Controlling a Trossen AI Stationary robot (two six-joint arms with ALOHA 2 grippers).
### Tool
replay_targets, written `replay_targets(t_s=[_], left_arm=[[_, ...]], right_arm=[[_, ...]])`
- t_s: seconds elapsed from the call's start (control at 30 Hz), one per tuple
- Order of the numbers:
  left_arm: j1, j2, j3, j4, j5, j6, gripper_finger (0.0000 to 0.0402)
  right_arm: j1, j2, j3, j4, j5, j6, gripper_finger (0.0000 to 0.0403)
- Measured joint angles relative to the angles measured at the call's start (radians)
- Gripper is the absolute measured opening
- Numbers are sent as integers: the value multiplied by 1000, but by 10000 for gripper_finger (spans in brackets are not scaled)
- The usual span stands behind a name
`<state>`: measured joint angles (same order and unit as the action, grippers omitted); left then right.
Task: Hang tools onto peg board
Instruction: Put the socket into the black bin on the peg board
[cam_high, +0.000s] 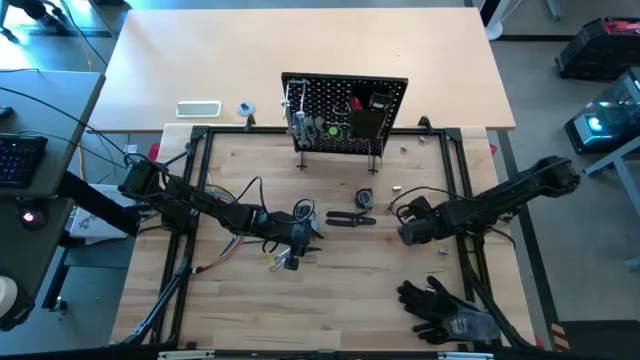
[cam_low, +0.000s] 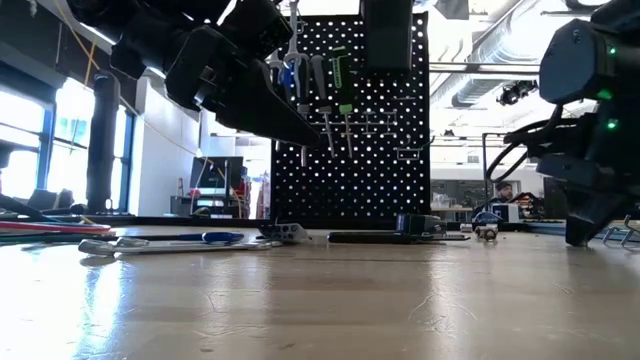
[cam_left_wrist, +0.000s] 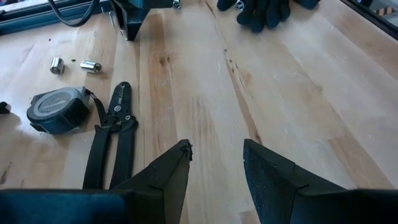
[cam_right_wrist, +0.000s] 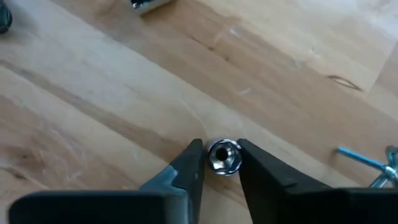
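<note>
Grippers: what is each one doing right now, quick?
Left gripper: open, holding nothing.
Right gripper: fingers around a small silver socket; grip cannot be told.

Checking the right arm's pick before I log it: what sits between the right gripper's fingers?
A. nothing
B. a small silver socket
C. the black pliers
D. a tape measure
B: the right wrist view shows a small silver socket between the right gripper's fingertips, on the table.
</note>
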<state>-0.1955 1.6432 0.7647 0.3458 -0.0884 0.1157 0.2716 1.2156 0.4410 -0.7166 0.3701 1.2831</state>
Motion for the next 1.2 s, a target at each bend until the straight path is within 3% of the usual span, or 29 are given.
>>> replay_targets(t_s=[0.13,0.4,0.63,0.93,1.2], left_arm=[[0,0,0,0,0,0,142],[0,0,0,-2,-1,-8,142],[0,0,0,-3,-1,-8,142],[0,0,0,-4,-1,-9,142],[-1,0,0,-4,-1,-9,142]], right_arm=[[-1,0,0,0,20,-10,49],[-1,1,6,8,23,-33,49],[-1,1,106,23,61,-121,49],[-3,1,357,17,142,-397,49],[-24,1,700,-96,279,-699,50]])
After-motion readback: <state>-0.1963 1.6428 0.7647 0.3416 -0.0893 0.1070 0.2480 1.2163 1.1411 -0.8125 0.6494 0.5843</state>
